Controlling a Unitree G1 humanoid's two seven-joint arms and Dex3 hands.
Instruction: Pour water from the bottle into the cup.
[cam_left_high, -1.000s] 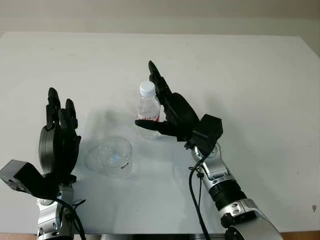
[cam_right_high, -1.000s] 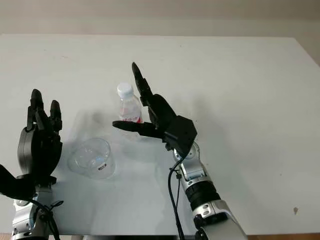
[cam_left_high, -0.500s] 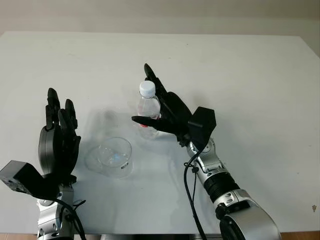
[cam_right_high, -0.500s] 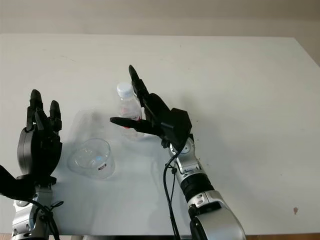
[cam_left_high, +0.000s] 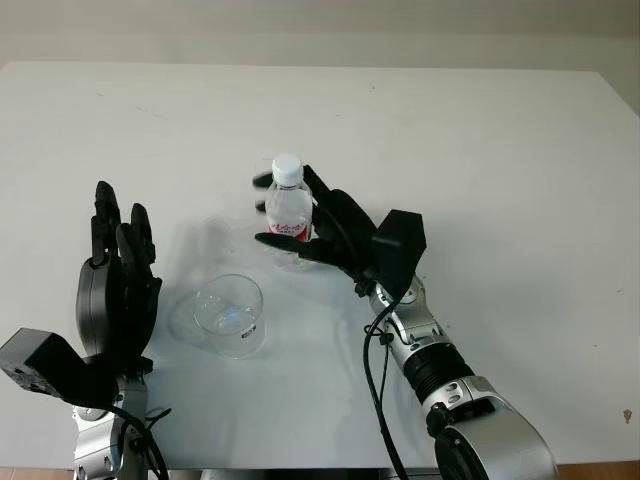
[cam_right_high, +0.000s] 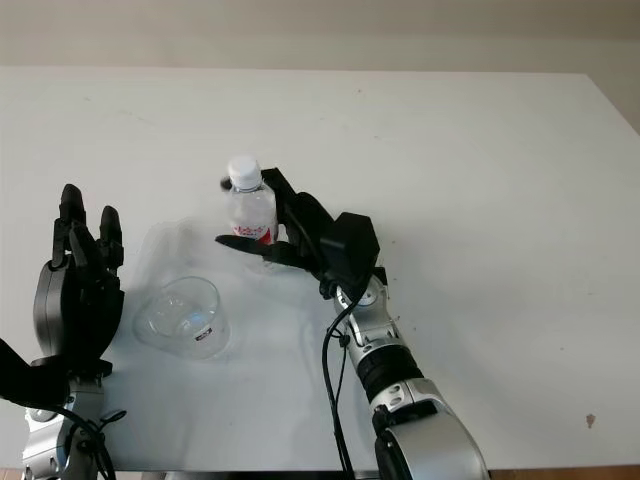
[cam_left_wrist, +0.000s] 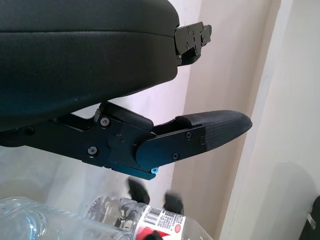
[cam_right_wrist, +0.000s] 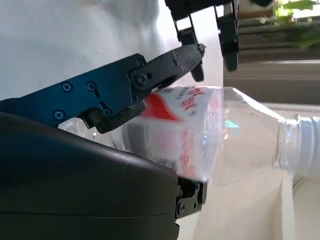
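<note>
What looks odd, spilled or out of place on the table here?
One oddity: the bottle, upright within the right hand's closing fingers, has its white cap on, so it cannot pour yet. No spill shows. The cup stands upright beside the open left hand.

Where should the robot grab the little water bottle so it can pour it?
Around the middle, over the red label, coming from the bottle's right side. The small clear plastic bottle with the white cap stands upright, so its round body suits wrapping fingers. The right hand is closing there. The clear plastic cup sits left; the left hand is open nearby.
</note>
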